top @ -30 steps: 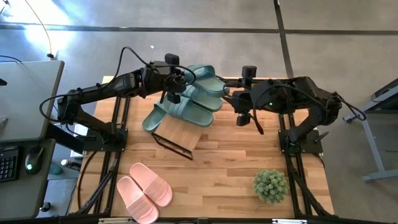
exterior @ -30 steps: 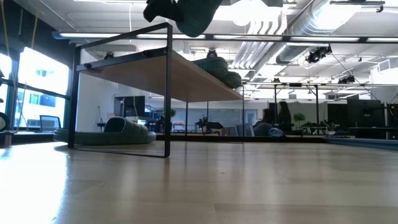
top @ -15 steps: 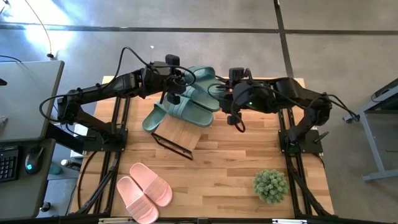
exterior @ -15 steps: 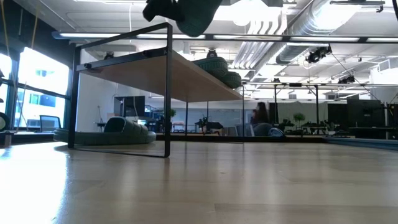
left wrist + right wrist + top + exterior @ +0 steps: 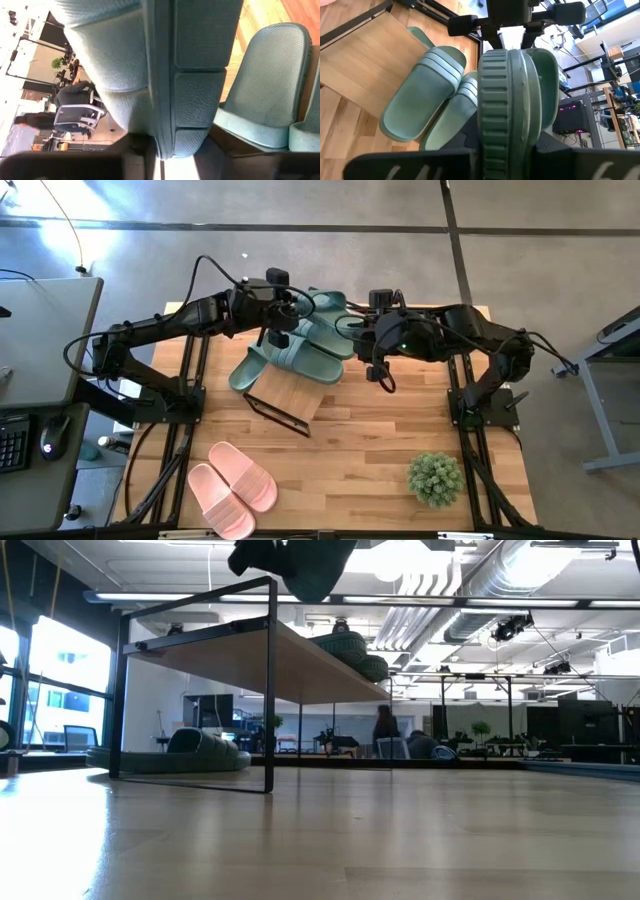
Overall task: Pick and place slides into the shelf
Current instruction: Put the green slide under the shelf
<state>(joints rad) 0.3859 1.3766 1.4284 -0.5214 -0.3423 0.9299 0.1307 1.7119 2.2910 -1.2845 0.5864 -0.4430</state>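
A sage green slide [image 5: 325,304] hangs on edge above the shelf [image 5: 287,396], held between both grippers. My left gripper [image 5: 284,316] is shut on its left end. My right gripper [image 5: 358,328] is shut on its right end. In the low view the slide [image 5: 305,565] shows dark at the top, over the shelf's plank [image 5: 270,652]. Two more green slides [image 5: 305,355] lie soles down on the shelf's top plank. Another green slide [image 5: 244,370] rests on the table by the shelf's left side. My left gripper pinches the slide's end [image 5: 175,135] between its two fingers, with the slide turned on edge. The fingers come from the table's left. The slide is lifted clear of the shelf. My right gripper pinches the slide's other end, across the ribbed rim of the sole [image 5: 505,120], between its two fingers. The fingers come level from the table's right and lie along the slide. The slide stands on edge, clear of the slides below.
A pair of pale pink slides [image 5: 232,486] lies at the table's near left. A small potted plant [image 5: 435,478] stands at the near right. Bare wood lies between them, in front of the shelf.
My right gripper has moved toward the table's left, up to the free end of the slide that hangs from my left gripper. The slide has stayed above the shelf.
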